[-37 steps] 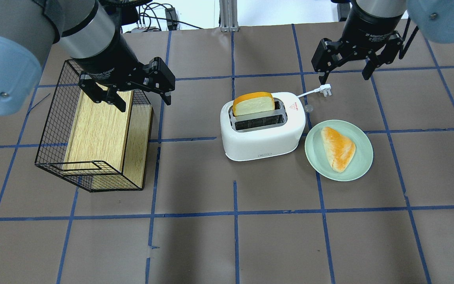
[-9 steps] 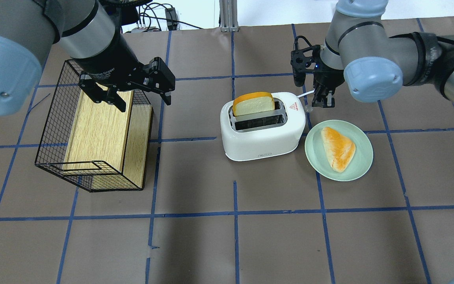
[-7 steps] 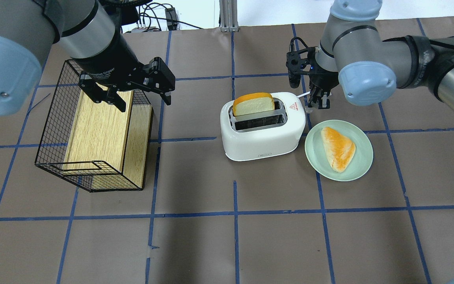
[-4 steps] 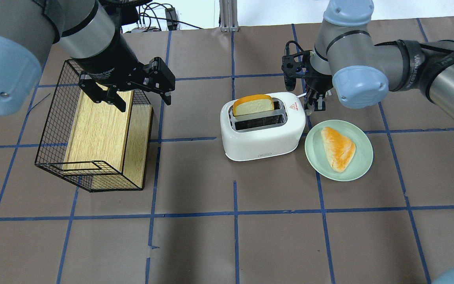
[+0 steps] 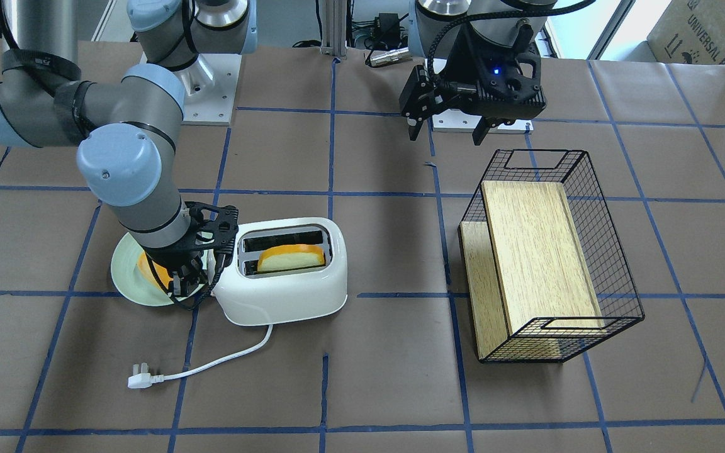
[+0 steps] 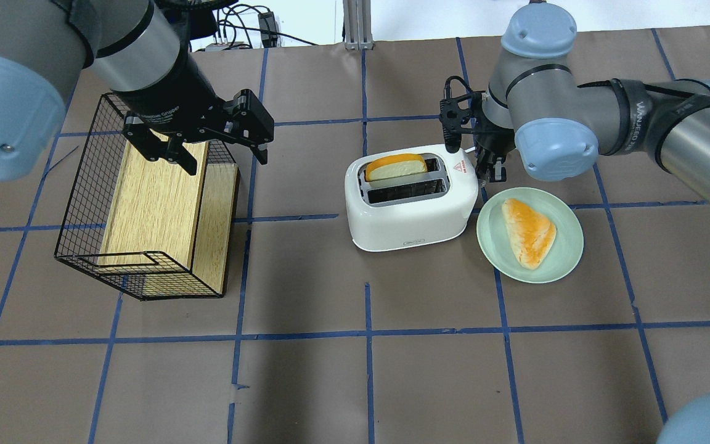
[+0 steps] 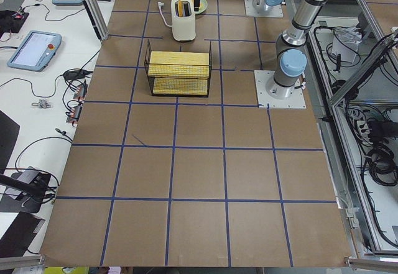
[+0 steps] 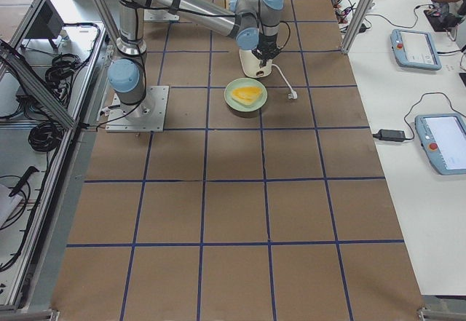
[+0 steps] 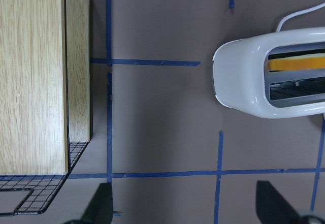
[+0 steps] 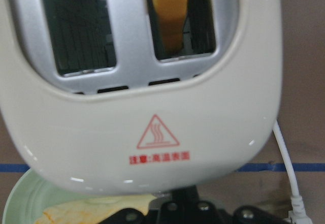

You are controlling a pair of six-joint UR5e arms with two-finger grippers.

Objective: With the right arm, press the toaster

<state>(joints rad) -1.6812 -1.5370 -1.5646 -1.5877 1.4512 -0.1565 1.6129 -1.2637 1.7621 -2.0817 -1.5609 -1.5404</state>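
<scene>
The white plug (image 5: 138, 380) lies on the bench (image 5: 369, 390) in front of the toaster (image 5: 281, 299). The toaster stands upright with a bread slice (image 5: 292, 258) in one slot. At its end beside the green plate (image 5: 124, 277), the right gripper (image 5: 181, 288) points down, fingers drawn together and holding nothing. Whether they touch the toaster I cannot tell. Well off the toaster's other end sits the wire basket (image 5: 608, 245). Beyond the basket hovers the left gripper (image 5: 446, 137), fingers spread wide and empty.

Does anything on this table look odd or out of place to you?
One thing: the toaster holds a bread slice in one slot, yet its white cord trails off and the plug lies loose on the table, connected to nothing. Nothing looks spilled or broken.
</scene>
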